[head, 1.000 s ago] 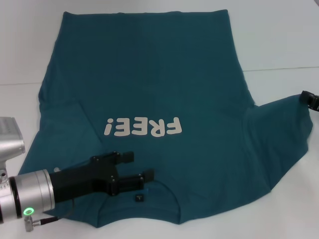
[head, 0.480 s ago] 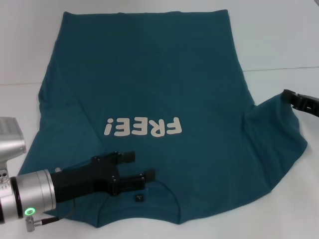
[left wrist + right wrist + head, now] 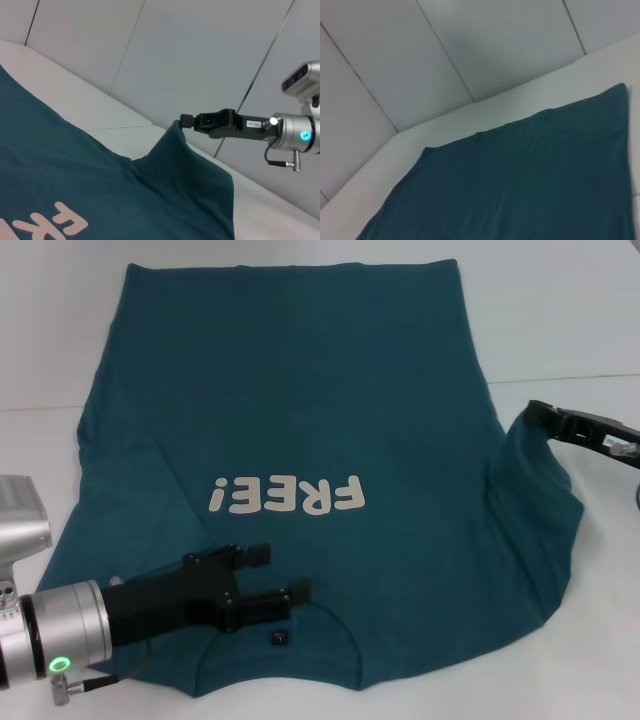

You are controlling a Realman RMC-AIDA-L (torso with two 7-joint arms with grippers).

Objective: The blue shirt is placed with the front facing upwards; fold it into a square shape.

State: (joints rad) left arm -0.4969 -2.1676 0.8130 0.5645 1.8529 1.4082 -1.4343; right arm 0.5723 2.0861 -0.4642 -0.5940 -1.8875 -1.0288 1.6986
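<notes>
Two grippers in my feed, one shirt. Blue shirt [image 3: 300,420] lies front-up on the white counter [image 3: 560,320], cream "FREE!" lettering [image 3: 287,496] reading upside down from the head camera, collar [image 3: 285,635] at the near edge with a small dark label [image 3: 279,638] inside it.

Left gripper [image 3: 285,575] sits low over the shirt near the collar, just below the lettering. Its black fingers [image 3: 255,554] are spread apart with nothing between them; I can't tell if they touch the fabric.

Right gripper [image 3: 535,412] is at the shirt's right side, clenched on the right sleeve [image 3: 530,500]. Left wrist view shows it clearly: the gripper tip [image 3: 186,120] pinches a peak of teal cloth, lifted off the counter, with the sleeve draping down from it in a tent shape. Sleeve is bunched in toward the body of the shirt.

Right wrist view only gives me flat teal fabric [image 3: 520,185] on the counter, with a grey panelled wall [image 3: 470,45] behind.
</notes>
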